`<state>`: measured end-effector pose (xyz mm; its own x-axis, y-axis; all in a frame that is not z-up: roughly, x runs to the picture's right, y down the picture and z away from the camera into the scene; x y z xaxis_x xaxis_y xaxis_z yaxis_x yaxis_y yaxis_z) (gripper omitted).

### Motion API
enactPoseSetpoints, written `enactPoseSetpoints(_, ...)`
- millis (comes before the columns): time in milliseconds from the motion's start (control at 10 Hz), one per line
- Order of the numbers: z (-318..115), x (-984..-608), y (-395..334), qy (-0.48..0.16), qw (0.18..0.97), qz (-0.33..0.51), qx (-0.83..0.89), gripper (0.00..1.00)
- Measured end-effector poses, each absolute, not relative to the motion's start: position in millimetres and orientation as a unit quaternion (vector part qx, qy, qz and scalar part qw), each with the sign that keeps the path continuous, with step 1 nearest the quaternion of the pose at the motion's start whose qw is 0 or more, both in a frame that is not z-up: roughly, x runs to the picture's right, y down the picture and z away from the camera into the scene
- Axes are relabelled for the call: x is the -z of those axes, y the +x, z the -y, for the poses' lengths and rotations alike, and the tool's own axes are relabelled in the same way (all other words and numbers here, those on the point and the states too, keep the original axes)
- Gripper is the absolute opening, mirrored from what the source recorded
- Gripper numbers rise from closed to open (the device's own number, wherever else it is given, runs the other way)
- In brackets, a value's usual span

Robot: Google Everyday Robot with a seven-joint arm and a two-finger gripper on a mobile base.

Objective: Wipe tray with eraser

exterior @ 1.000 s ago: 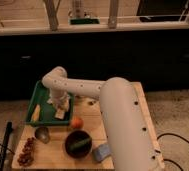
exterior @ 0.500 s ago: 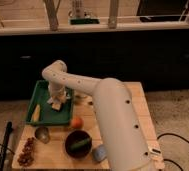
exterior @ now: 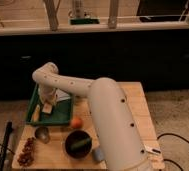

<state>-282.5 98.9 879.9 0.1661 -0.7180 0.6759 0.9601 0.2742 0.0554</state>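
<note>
The dark green tray (exterior: 64, 114) lies at the table's left back. My gripper (exterior: 48, 103) points down into the tray's left half and is shut on the eraser (exterior: 48, 108), a small pale cream block pressed on the tray floor. The white arm (exterior: 108, 115) reaches over the table's middle and hides part of the tray's right edge. A white sheet (exterior: 63, 95) lies at the tray's back.
A yellow elongated piece (exterior: 36, 116) lies in the tray's left front. An orange fruit (exterior: 76, 122), a dark bowl (exterior: 78, 144), a metal cup (exterior: 42, 133), reddish snacks (exterior: 26, 151) and a blue-grey block (exterior: 98, 155) sit on the wooden table (exterior: 138, 107). A black pole (exterior: 5, 145) stands left.
My gripper and the eraser have slid left and a little nearer across the tray floor. The arm has swung with them. Other objects have not moved.
</note>
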Motion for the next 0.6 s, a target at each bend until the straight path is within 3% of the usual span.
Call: enactPoseSetpoints(600, -139, -876, -248, -0.255, 0.691, 0.315, 0.598, 0.00)
